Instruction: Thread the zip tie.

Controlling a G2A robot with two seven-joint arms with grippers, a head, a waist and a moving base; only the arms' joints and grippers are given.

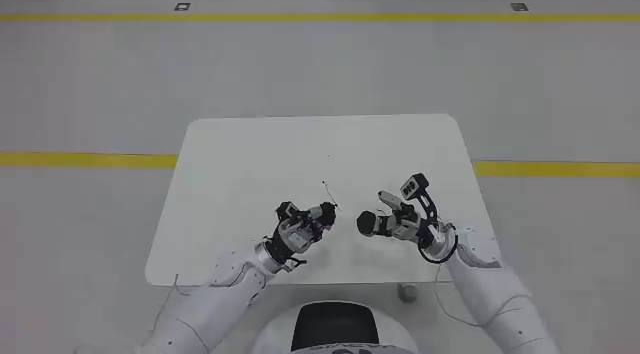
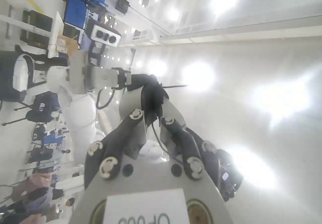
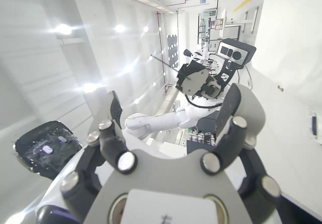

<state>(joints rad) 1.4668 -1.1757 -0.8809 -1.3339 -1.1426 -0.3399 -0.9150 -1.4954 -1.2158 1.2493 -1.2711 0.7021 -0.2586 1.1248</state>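
Note:
A thin black zip tie (image 1: pixel 329 194) sticks up and away from my left gripper (image 1: pixel 318 216), which is shut on its lower end above the front of the white table (image 1: pixel 300 149). In the left wrist view the strap's free end (image 2: pixel 176 86) pokes out past the closed fingers (image 2: pixel 161 99). My right gripper (image 1: pixel 378 210) hovers a short way to the right, facing the left one, open and holding nothing. In the right wrist view its pads (image 3: pixel 116 106) stand wide apart, with the left gripper (image 3: pixel 193 80) and the zip tie (image 3: pixel 163 62) beyond them.
The table's front edge (image 1: pixel 250 282) lies just under both wrists. Around the table is grey floor with yellow lines (image 1: pixel 90 160).

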